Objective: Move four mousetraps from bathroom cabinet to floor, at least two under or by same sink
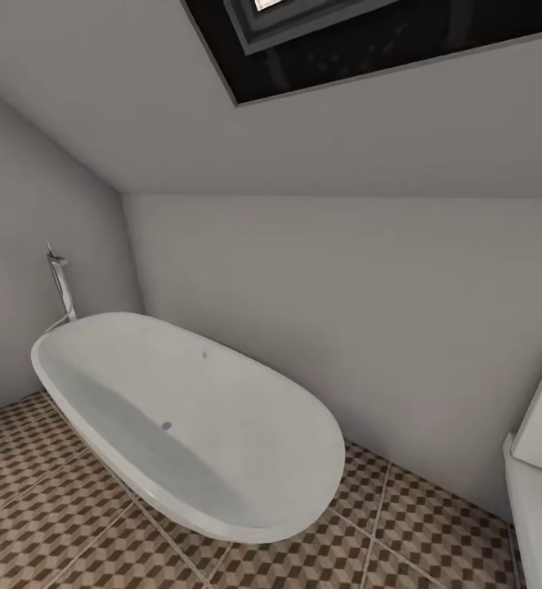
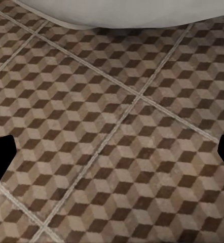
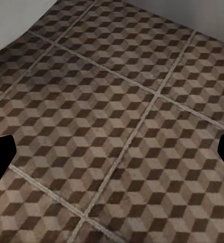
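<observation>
Head view: I face an oval white tub [image 1: 197, 425] standing on the cube-patterned floor [image 1: 50, 523], a chrome tap [image 1: 60, 286] at its far end and a white toilet [image 1: 540, 483] to its right. No traps or cabinet here.

Left wrist view: floor tiles [image 2: 112, 147] with the tub's rim [image 2: 127, 12] just beyond. My left claw [image 2: 112, 152] is spread wide and empty, only dark fingertips [image 2: 0, 157] at the edges.

Right wrist view: floor [image 3: 117, 126] again; my right claw [image 3: 112, 152] gapes, empty too.

I judge the traps light, stiff, thin and fiddly; I'd pinch each board's long edges, clear of the metal.
</observation>
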Controlling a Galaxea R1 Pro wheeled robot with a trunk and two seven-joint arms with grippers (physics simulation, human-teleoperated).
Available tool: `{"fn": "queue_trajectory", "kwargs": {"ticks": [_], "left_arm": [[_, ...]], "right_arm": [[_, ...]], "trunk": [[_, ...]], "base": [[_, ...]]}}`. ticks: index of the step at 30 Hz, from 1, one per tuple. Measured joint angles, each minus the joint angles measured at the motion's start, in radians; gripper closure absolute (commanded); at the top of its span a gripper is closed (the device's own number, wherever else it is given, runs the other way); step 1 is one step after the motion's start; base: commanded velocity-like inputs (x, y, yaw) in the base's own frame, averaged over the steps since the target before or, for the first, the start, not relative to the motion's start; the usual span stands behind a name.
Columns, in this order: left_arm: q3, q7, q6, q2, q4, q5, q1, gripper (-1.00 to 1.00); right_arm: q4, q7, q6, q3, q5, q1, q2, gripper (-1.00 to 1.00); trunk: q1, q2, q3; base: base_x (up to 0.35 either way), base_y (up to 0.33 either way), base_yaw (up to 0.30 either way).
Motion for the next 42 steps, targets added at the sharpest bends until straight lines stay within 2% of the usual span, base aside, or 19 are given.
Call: {"fn": "queue_trajectory", "kwargs": {"ticks": [13,42], "left_arm": [[0.0,0.0,0.0,-0.001,0.0,0.0,0.0,-1.0],[0.0,0.0,0.0,-0.003,0.0,0.0,0.0,-1.0]], "right_arm": [[0.0,0.0,0.0,0.003,0.0,0.0,0.001,-1.0],[0.0,0.0,0.0,0.003,0.0,0.0,0.001,-1.0]], "trunk": [[0.0,0.0,0.0],[0.0,0.0,0.011]], "base": [[0.0,0.0,-0.072],[0.0,0.0,-0.212]]}}
